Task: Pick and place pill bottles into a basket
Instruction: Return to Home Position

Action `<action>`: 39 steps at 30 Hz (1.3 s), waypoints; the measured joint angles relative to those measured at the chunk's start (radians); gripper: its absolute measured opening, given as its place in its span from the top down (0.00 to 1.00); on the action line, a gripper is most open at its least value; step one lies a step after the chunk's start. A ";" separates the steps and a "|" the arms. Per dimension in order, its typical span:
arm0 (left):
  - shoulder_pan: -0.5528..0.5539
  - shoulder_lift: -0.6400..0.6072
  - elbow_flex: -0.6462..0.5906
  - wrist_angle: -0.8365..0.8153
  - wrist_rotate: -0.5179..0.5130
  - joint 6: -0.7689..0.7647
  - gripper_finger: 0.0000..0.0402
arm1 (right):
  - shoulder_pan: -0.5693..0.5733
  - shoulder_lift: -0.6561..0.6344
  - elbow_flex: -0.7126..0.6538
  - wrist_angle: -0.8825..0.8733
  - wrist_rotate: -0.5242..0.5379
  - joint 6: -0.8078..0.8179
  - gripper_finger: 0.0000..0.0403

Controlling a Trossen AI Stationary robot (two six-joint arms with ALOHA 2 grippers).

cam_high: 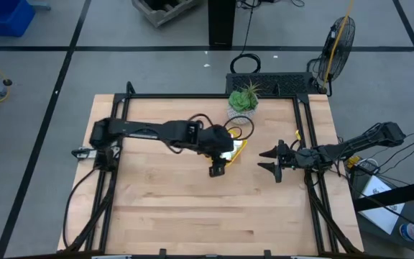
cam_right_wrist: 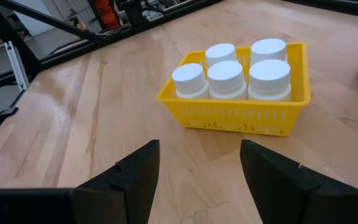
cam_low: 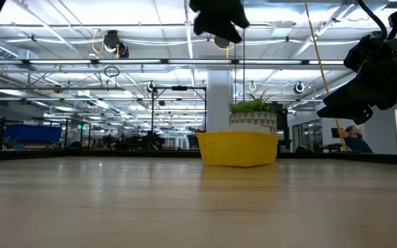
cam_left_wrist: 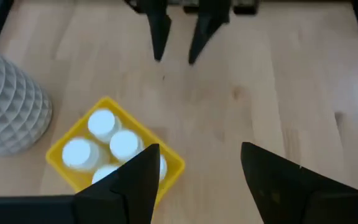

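Observation:
The yellow basket (cam_right_wrist: 241, 112) stands on the table near the plant pot; it also shows in the low view (cam_low: 238, 149) and partly in the high view (cam_high: 240, 147). Several white pill bottles (cam_right_wrist: 227, 78) stand upright inside it, also seen in the left wrist view (cam_left_wrist: 102, 122). My left gripper (cam_high: 217, 170) hangs open and empty above the table, just near of the basket. My right gripper (cam_high: 270, 161) is open and empty, to the right of the basket, fingers pointing toward it.
A pale ribbed pot with a spiky green plant (cam_high: 244, 101) stands just beyond the basket at the table's far edge. Black rails (cam_high: 308, 137) run along the table's sides. Bare wood lies across the near half of the table (cam_high: 207, 216).

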 joint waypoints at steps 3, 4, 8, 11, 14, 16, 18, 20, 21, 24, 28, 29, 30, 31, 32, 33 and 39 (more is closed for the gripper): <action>-0.013 -0.047 0.000 -0.089 -0.013 -0.009 0.46 | 0.000 0.000 0.000 0.000 0.000 0.000 0.47; -0.015 -0.060 0.000 -0.115 -0.019 -0.017 0.47 | 0.000 0.000 0.000 0.000 0.000 0.000 0.47; -0.014 -0.107 0.000 -0.240 -0.027 -0.019 0.51 | 0.000 0.000 0.000 0.000 0.000 0.000 0.47; -0.014 -0.123 -0.012 -0.309 -0.028 -0.018 0.55 | 0.000 0.000 0.000 0.000 0.000 0.000 0.47; -0.014 -0.157 -0.067 -0.306 -0.028 -0.003 0.58 | 0.000 0.000 0.000 0.000 0.000 0.000 0.47; -0.014 -0.194 -0.131 -0.240 -0.028 0.003 0.60 | 0.000 0.000 0.000 0.001 0.000 0.000 0.47; -0.014 -0.233 -0.212 -0.159 -0.012 0.003 0.61 | 0.000 0.000 0.000 0.001 0.000 0.000 0.47; -0.014 -0.278 -0.296 -0.052 0.022 0.001 0.63 | 0.000 0.000 0.000 0.001 0.000 0.000 0.47; -0.014 -0.300 -0.339 0.008 0.042 -0.003 0.63 | 0.000 0.000 0.000 0.001 0.000 0.000 0.47; -0.014 -0.372 -0.456 0.181 0.100 -0.041 0.65 | 0.000 0.000 0.000 0.001 0.000 0.000 0.47; -0.022 -0.436 -0.563 0.329 0.111 -0.107 0.67 | 0.000 0.000 0.000 0.001 0.000 0.000 0.47; -0.027 -0.446 -0.578 0.348 0.107 -0.114 0.67 | 0.000 0.000 0.000 0.001 0.000 0.000 0.47; -0.031 -0.456 -0.589 0.359 0.103 -0.121 0.68 | 0.000 0.000 0.000 0.001 0.000 0.000 0.47; -0.036 -0.464 -0.596 0.357 0.098 -0.121 0.68 | 0.000 0.000 0.000 0.001 0.000 0.000 0.47; -0.042 -0.467 -0.598 0.353 0.090 -0.122 0.68 | 0.000 0.000 0.000 0.000 0.000 0.000 0.47; -0.050 -0.468 -0.599 0.354 0.085 -0.122 0.69 | 0.000 0.000 0.000 0.000 0.000 0.000 0.47; -0.106 -0.466 -0.600 0.380 0.077 -0.117 0.70 | 0.034 -0.106 0.000 -0.006 0.000 0.000 0.47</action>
